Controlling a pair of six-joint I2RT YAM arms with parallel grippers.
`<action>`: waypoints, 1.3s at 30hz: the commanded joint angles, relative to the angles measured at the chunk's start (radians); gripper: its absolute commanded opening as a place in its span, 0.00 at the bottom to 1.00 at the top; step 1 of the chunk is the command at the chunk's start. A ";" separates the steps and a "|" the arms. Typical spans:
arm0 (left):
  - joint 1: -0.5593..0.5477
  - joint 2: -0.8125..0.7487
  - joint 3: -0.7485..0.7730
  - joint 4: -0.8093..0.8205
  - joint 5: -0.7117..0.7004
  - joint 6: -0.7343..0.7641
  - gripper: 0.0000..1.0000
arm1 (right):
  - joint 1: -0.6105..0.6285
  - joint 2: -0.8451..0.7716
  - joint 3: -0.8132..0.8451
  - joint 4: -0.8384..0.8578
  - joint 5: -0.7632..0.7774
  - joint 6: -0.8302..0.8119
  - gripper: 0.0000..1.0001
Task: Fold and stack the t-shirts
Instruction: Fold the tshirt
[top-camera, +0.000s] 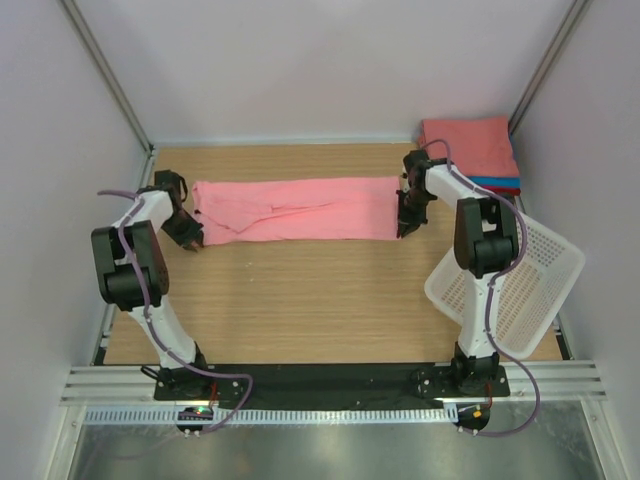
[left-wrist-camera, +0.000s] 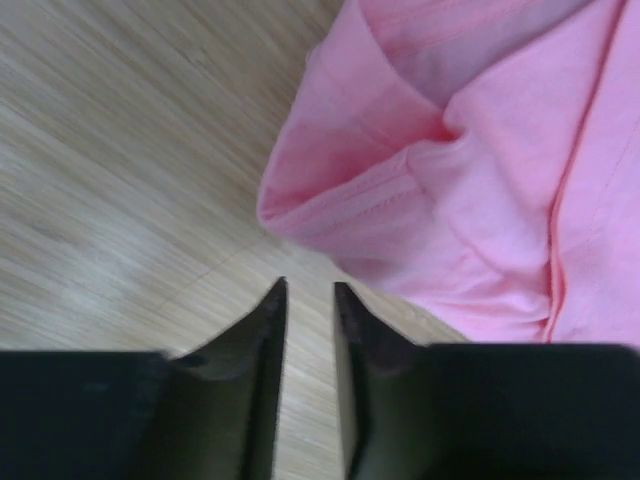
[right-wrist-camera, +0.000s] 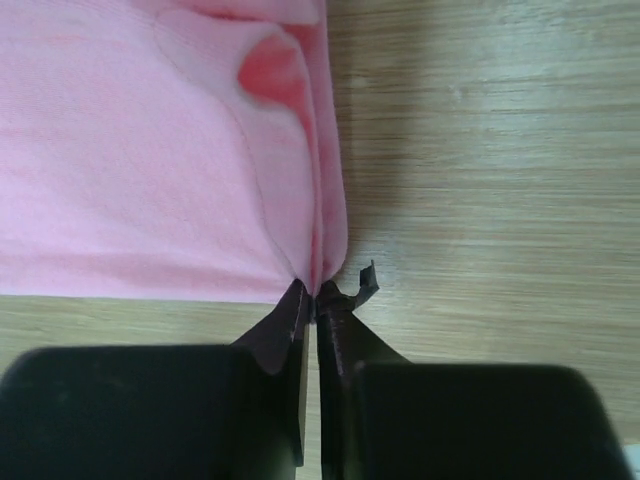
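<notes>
The right gripper (right-wrist-camera: 318, 297), jaws nearly together, pinches the pink shirt (top-camera: 300, 208) at its three o'clock end, while the left gripper (left-wrist-camera: 310, 290) at nine o'clock gapes narrowly, empty.

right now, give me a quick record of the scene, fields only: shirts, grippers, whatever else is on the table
pink t-shirt: folded into a long strip, lying across the table
left gripper: jaws slightly apart, empty, just short of the shirt's left end
right gripper: closed on the corner of the shirt's right end
folded stack: far right corner, coral on top, blue and red edges beneath
basket: white mesh, tilted at the table's right edge
</notes>
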 joint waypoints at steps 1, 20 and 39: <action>0.007 0.025 0.077 -0.013 -0.051 0.036 0.19 | -0.030 0.002 0.005 -0.014 0.029 -0.031 0.08; -0.007 -0.095 0.140 -0.125 -0.053 0.058 0.22 | -0.060 -0.142 -0.049 -0.037 0.041 0.004 0.38; -0.139 0.065 0.195 0.090 0.245 -0.196 0.51 | -0.044 -0.248 0.027 -0.058 0.028 0.095 0.51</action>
